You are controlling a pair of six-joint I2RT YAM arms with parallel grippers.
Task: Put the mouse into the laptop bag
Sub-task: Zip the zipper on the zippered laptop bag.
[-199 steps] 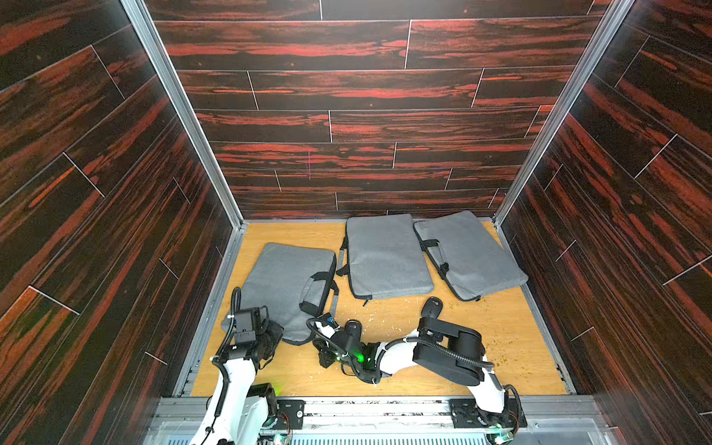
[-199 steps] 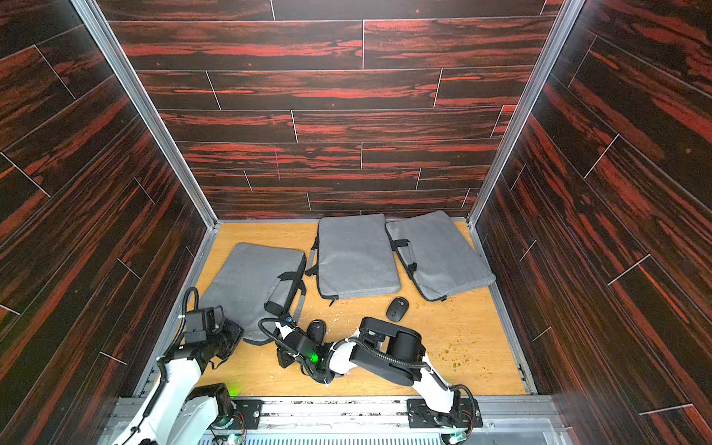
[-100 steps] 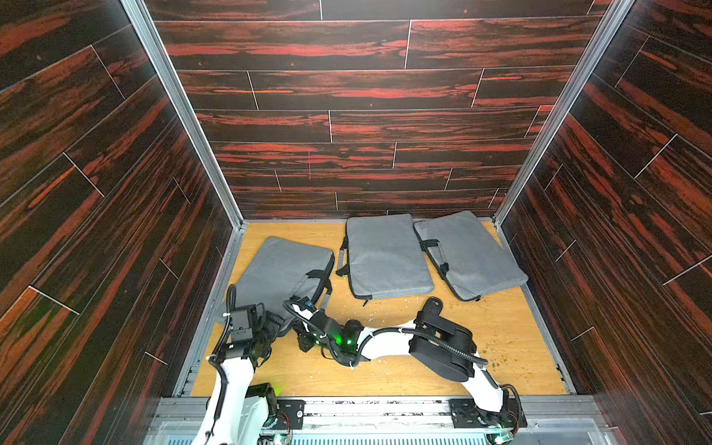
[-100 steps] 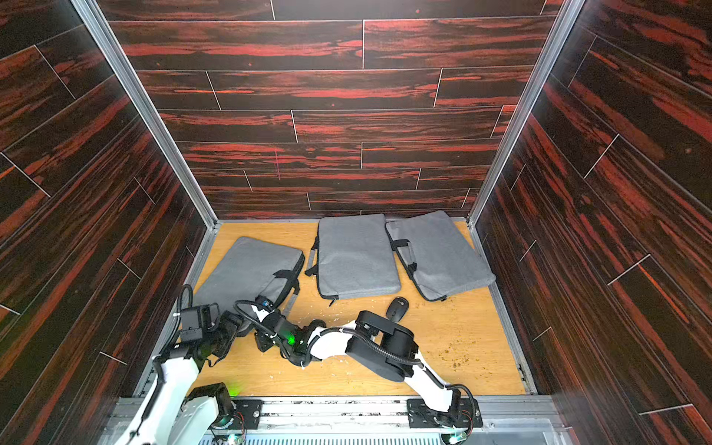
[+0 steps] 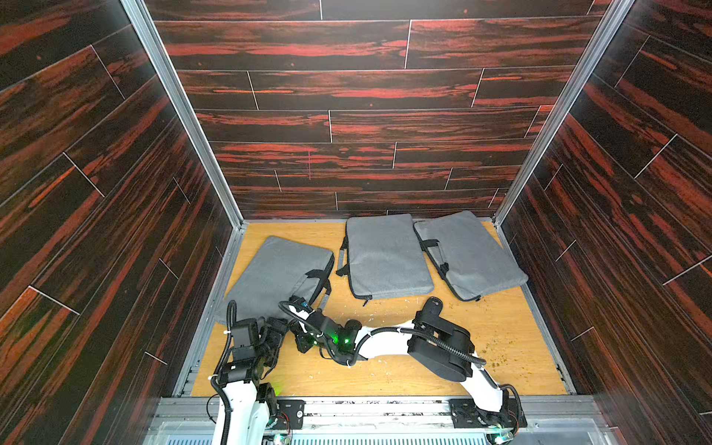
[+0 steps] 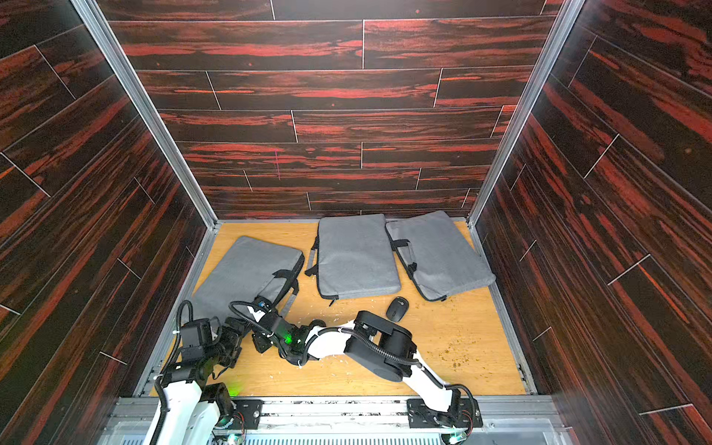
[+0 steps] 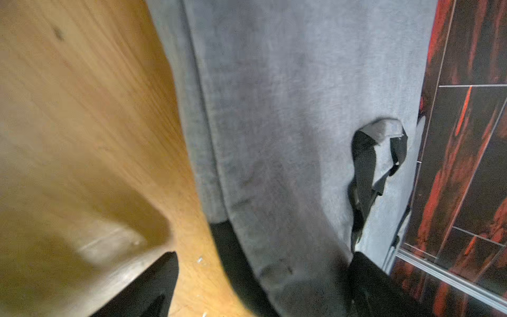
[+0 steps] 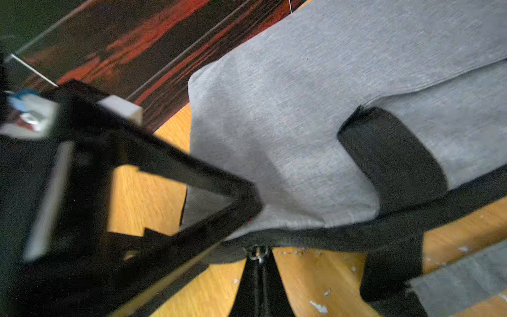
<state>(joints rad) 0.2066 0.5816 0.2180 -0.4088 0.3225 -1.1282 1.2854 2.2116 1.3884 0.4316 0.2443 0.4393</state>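
1. The fingers (image 7: 153, 285) of the left gripper (image 7: 263, 256) stand wide apart and grip nothing. The near corner of the laptop bag (image 7: 274, 109) lies between them, and we cannot tell whether either finger touches the cloth.
2. The fingers (image 8: 248, 285) of the right gripper (image 8: 258, 274) are pinched together on the zip pull (image 8: 258, 251) at the laptop bag's edge. Its small metal ring shows just past their tips.
3. The laptop bag is grey and lies flat on the wooden table (image 5: 385, 379). Both grippers are at its near end, the left one at the corner and the right one beside it on the zipped edge.
4. A black handle strap (image 8: 392, 156) lies across the top of the laptop bag, near the zip pull.
5. We cannot tell how far the zip of the laptop bag is open.
6. The black mouse (image 6: 397, 308) is not in the laptop bag. In a top view we see it on the table, well apart to the right of the laptop bag, beyond the elbow of the right arm (image 6: 381, 346).
7. Two more grey bags lie flat to the right of the laptop bag. The middle bag (image 5: 385, 254) is near it but apart, and the far bag (image 5: 470, 254) is close beside the middle one.
8. Pale specks and brown crumbs (image 5: 497, 360) dot the table to the right of the laptop bag.
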